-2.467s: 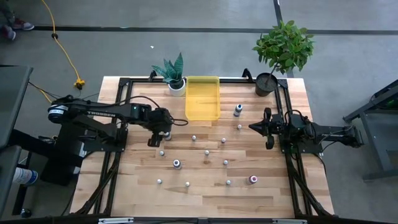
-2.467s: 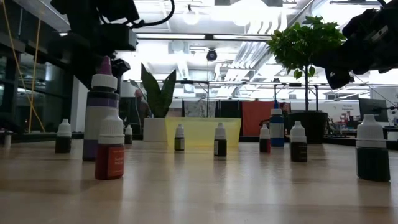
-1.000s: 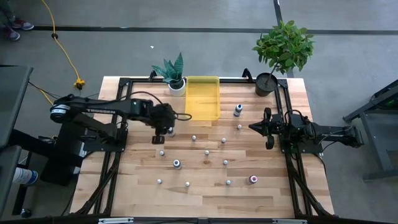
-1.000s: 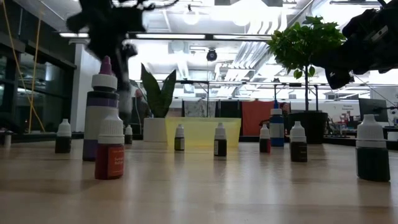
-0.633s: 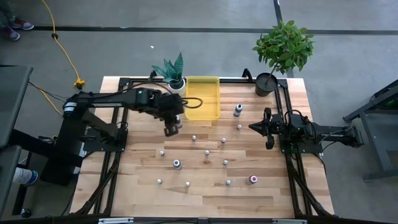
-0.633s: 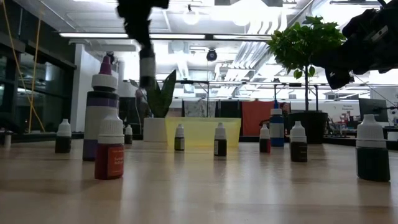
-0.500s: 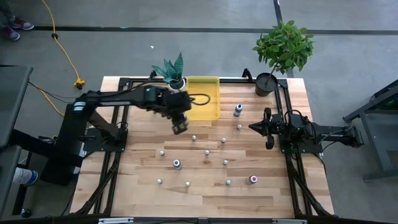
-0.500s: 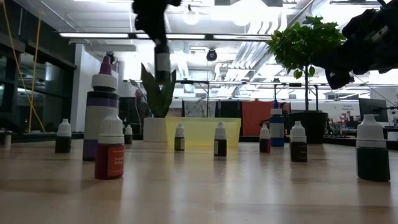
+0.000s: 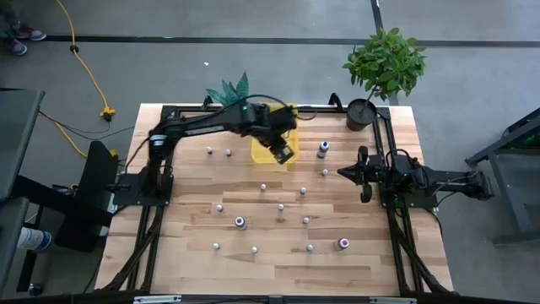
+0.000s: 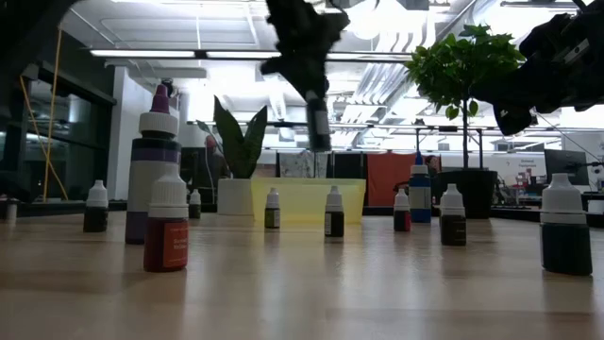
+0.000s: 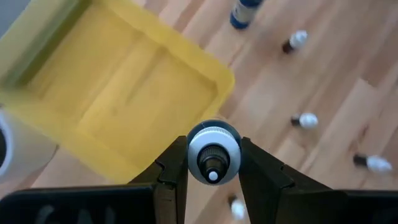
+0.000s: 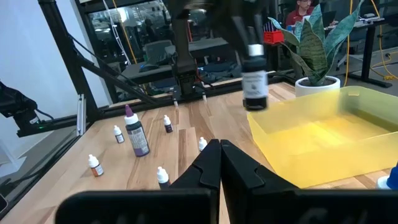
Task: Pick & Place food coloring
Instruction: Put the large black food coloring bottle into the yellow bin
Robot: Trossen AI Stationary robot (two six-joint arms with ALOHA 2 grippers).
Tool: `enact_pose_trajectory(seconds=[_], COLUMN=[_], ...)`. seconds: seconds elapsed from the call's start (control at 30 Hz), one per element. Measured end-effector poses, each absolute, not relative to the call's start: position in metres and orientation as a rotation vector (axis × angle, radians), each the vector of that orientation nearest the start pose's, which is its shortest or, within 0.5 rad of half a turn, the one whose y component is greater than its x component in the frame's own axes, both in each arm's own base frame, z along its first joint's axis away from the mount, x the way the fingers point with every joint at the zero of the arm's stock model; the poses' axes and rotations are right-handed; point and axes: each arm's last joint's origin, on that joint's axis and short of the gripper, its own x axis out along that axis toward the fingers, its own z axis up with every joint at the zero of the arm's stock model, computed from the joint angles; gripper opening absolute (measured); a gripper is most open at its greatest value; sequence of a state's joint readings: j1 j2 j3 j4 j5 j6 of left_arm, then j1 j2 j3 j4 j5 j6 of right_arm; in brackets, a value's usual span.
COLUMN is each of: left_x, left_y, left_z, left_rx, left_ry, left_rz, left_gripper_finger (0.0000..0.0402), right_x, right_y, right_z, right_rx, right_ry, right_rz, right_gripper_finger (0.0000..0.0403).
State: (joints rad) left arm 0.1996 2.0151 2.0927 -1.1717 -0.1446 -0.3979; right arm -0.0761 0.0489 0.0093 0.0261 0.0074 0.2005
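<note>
Over table (image 9: pixel 169 253), left gripper (image 11: pixel 213 163) (clamping bottle (image 11: pixel 213 151)) moved, prob. now above tray (image 9: pixel 263 150).

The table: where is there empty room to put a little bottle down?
The translucent yellow rectangular tray looks empty. Bare wood runs along the wooden table's near edge and left side, below the tiny white-capped bottles. Crowded: the middle, dotted with bottles, right of the tray to the blue bottle.

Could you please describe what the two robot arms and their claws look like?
Both arms are black and slim, built of tubular links with bulkier joints. The left arm has a black cable looping above its wrist; its claw has two flat, dark, angular fingers. The right arm has a blocky body, and its claw has matching black fingers tapering to a point.
</note>
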Motion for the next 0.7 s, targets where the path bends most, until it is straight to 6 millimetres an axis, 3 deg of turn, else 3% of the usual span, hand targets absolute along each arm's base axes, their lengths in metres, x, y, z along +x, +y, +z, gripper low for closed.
enact_pose_trajectory(seconds=[0.27, 0.47, 0.7], left_x=[0.437, 0.439, 0.441], left_y=[0.137, 0.175, 0.204], left_z=[0.319, 0.307, 0.300], left_rx=[-0.460, -0.558, -0.602], left_ry=[0.980, 0.926, 0.819], left_rz=[0.626, 0.728, 0.836], left_gripper_finger=[0.0098, 0.0098, 0.0098], right_x=[0.100, 0.100, 0.100], right_y=[-0.008, -0.008, -0.008], right_z=[0.165, 0.165, 0.165], right_rx=[0.201, 0.201, 0.201], right_ry=[0.006, 0.007, 0.007], right_rz=[-0.085, -0.085, -0.085], right_gripper_finger=[0.0000, 0.0000, 0.0000])
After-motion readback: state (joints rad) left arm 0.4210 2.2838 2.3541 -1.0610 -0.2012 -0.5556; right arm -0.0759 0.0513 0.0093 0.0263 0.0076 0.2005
